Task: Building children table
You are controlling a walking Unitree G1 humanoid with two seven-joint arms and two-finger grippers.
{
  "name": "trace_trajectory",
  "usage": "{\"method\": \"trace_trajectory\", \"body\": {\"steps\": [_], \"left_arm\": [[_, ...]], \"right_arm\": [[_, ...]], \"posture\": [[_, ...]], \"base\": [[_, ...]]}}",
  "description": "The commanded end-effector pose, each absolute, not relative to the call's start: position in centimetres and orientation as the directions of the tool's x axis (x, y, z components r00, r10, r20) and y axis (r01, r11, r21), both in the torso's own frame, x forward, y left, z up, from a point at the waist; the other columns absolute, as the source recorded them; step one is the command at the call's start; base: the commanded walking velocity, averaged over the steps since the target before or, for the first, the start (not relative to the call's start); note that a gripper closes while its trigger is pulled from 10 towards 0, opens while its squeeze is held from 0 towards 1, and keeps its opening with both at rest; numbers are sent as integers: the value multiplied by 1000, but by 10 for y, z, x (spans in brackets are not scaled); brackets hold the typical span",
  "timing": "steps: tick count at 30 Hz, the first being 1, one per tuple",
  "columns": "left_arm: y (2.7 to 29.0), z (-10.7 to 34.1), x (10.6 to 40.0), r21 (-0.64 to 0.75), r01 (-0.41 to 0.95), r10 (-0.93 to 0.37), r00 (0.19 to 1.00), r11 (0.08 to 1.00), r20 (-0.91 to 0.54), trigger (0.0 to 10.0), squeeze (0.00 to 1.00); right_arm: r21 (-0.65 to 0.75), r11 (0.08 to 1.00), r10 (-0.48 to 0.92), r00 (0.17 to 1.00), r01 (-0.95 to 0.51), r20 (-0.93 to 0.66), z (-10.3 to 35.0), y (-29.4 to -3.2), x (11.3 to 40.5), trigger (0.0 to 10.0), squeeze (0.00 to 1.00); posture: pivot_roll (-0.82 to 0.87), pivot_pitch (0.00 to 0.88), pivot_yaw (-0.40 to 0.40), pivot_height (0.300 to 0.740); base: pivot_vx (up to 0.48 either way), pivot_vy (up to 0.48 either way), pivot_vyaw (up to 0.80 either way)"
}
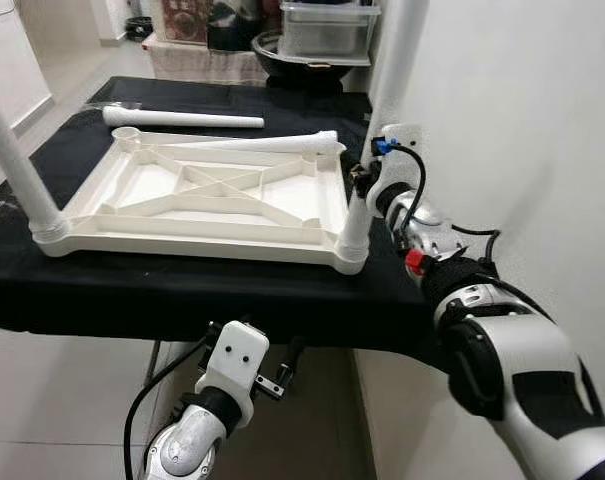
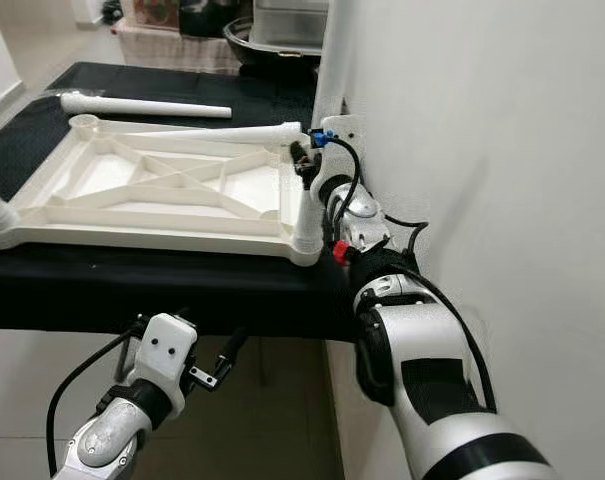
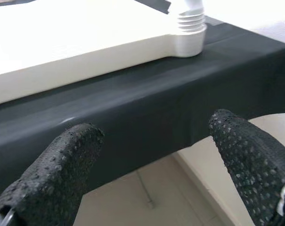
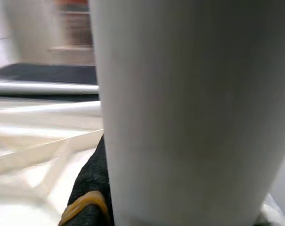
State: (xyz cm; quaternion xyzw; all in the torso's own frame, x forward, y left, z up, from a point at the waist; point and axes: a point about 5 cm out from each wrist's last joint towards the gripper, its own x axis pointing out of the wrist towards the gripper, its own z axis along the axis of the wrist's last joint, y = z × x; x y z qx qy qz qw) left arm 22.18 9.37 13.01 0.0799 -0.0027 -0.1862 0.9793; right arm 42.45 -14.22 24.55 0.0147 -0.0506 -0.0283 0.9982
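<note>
Upright leg (image 1: pixel 392 70) top cut by frame edge; right end effector (image 1: pixel 360 183) fingers hidden behind it.

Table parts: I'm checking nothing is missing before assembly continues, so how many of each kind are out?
Upside-down tabletop: 1
Legs standing in corner sockets: 2
Loose legs lying down: 2
Total: 5

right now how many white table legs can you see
4: two upright in the tabletop, near-left leg and near-right leg held by the right gripper; two loose, one on black cloth, one across the far rim.
</note>
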Motion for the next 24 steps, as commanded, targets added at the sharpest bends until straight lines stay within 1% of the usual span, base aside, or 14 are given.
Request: {"method": "trace_trajectory", "body": {"steps": [1, 3, 5, 6, 7, 8, 13, 14, 16, 18, 19, 22, 23, 24], "left_arm": [[93, 126, 221, 160, 376, -373, 927, 913, -48, 10000, 0], [92, 126, 221, 164, 376, -374, 926, 912, -46, 10000, 0], [92, 126, 221, 164, 377, -374, 926, 912, -46, 10000, 0], [92, 126, 221, 164, 376, -374, 926, 912, -46, 10000, 0], [92, 126, 221, 164, 376, -373, 927, 912, -46, 10000, 0], [92, 126, 221, 164, 374, -371, 927, 913, -47, 10000, 0], [92, 126, 221, 161, 372, -369, 928, 914, -47, 10000, 0], [92, 126, 221, 160, 371, -369, 928, 915, -47, 10000, 0], [92, 126, 221, 160, 371, -369, 928, 915, -47, 10000, 0], [92, 126, 221, 158, 371, -368, 928, 915, -47, 10000, 0], [91, 126, 222, 157, 370, -367, 929, 916, -46, 10000, 0], [91, 126, 222, 156, 370, -368, 929, 916, -47, 10000, 0], [91, 126, 222, 155, 370, -367, 929, 916, -46, 10000, 0], [91, 126, 222, 155, 370, -367, 929, 916, -46, 10000, 0]], "right_arm": [[64, 969, -237, 971, 237, 0, 224, -154, 421, 0, 0], [119, 942, -317, 949, 314, 0, 227, -144, 420, 0, 0], [131, 934, -335, 942, 333, 0, 228, -141, 420, 0, 0], [147, 934, -327, 945, 324, -5, 229, -132, 420, 706, 0], [158, 936, -318, 948, 316, -9, 230, -125, 420, 706, 0], [175, 947, -273, 962, 271, -9, 231, -116, 420, 10000, 0], [172, 954, -248, 969, 244, 6, 233, -109, 420, 10000, 0], [172, 968, -191, 981, 183, 34, 237, -101, 420, 10000, 1000], [172, 968, -191, 981, 183, 34, 237, -101, 420, 10000, 1000], [150, 978, -155, 985, 142, 82, 241, -102, 420, 10000, 1000], [143, 984, -123, 986, 106, 110, 242, -107, 421, 10000, 0], [137, 987, -96, 986, 77, 135, 243, -118, 421, 10000, 0], [160, 987, -30, 990, 7, 141, 242, -128, 422, 10000, 0], [160, 987, -30, 990, 7, 141, 242, -128, 422, 10000, 0]], "posture": [[82, 101, -78, 740], [82, 101, -79, 740], [82, 101, -79, 740], [88, 104, -83, 740], [88, 104, -83, 740], [90, 104, -85, 740], [88, 107, -85, 740], [86, 107, -87, 740], [86, 107, -87, 740], [85, 108, -89, 740], [85, 105, -88, 740], [83, 104, -88, 740], [85, 103, -89, 740], [85, 103, -89, 740]], "base": [[0, 0, 0], [0, 0, 0], [0, 0, 0], [0, 0, 0], [0, 0, 0], [0, 0, 0], [0, 0, 0], [0, 0, 0], [0, 0, 0], [0, 0, 0], [0, 0, 0], [0, 0, 0], [0, 0, 0], [0, 0, 0]]}}
